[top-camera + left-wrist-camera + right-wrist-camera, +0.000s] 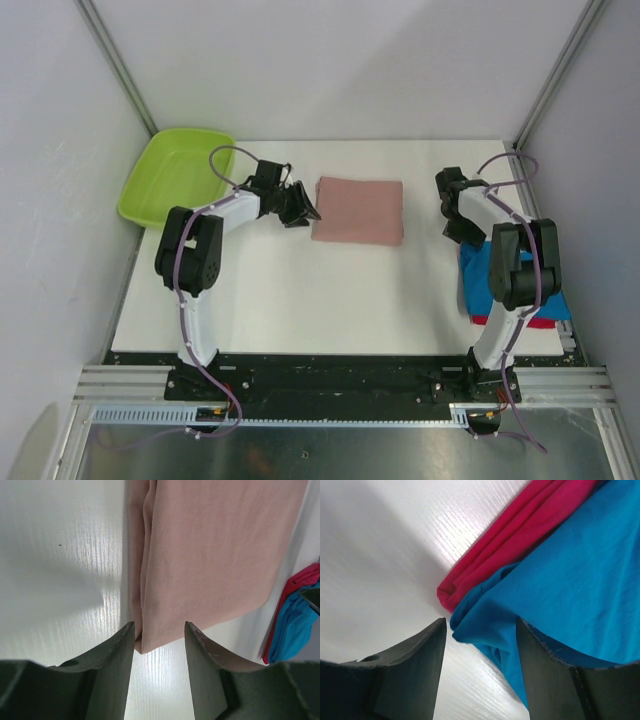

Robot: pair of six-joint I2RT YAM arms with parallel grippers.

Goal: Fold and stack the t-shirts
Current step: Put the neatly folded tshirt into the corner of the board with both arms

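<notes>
The dusty pink t-shirt (pixel 358 210) lies folded into a rectangle at the middle back of the white table; its print is hidden. My left gripper (pixel 303 210) is open just left of it, its jaws either side of the shirt's near corner (pixel 150 640). The blue t-shirt (pixel 481 280) lies folded on the red one (pixel 530 322) at the right edge, partly hidden by the right arm. My right gripper (pixel 462 232) is open at the blue shirt's far corner (pixel 485 625), with the red shirt (pixel 485 575) just beyond.
A lime-green plastic tub (pixel 176 176) sits at the back left corner, tilted on the table's edge. Grey walls close in the left, back and right sides. The white table (pixel 300 300) has bare surface in front of the pink shirt.
</notes>
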